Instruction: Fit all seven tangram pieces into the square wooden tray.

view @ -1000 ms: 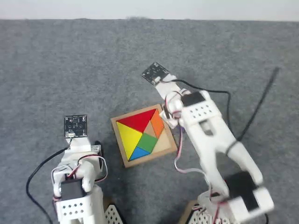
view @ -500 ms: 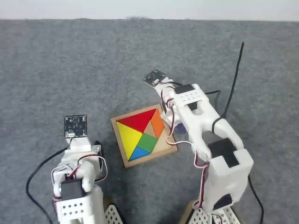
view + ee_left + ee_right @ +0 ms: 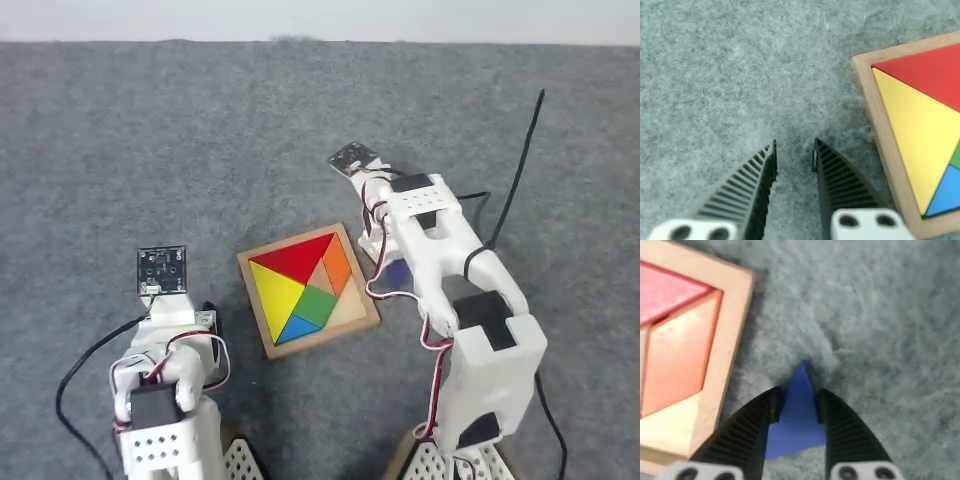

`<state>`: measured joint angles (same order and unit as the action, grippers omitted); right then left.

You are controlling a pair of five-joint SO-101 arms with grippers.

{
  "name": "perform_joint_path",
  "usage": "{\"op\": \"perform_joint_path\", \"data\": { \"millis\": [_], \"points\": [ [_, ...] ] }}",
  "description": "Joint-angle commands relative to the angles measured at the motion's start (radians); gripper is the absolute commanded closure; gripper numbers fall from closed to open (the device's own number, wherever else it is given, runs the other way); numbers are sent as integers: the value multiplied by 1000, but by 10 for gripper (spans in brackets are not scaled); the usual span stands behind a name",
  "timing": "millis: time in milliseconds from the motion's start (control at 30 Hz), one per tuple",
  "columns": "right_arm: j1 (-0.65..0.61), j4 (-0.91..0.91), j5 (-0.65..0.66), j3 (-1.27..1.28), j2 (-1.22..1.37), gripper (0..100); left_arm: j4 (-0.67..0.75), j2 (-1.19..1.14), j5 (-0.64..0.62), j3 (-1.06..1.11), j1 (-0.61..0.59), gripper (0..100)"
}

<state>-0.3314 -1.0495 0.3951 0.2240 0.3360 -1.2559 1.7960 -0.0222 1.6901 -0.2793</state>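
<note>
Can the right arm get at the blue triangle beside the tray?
Likely yes: the right gripper sits pinched around the blue triangle on the mat just outside the wooden tray, nothing blocking.

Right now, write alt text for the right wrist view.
The right gripper pinches a blue triangle over grey felt, just outside the wooden tray. The tray's corner holds a red triangle and an orange parallelogram.

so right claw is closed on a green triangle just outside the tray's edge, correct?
Not quite: the triangle in the right claw is blue, not green, as the right wrist view shows. The rest holds: the claw is closed on it just outside the wooden tray's edge, over the grey carpet.
</note>
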Motion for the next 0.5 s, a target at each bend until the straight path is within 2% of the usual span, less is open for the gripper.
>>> {"op": "perform_joint_path", "data": {
  "millis": [0,233,467],
  "points": [
    [5,-18,-28,-14,-88,965,-2,14,5,-5,-5,889],
    [5,-8,-41,104,-318,959,-2,14,5,-5,-5,889],
    [4,-8,-110,247,-506,841,-2,14,5,-5,-5,889]
  ]
}}
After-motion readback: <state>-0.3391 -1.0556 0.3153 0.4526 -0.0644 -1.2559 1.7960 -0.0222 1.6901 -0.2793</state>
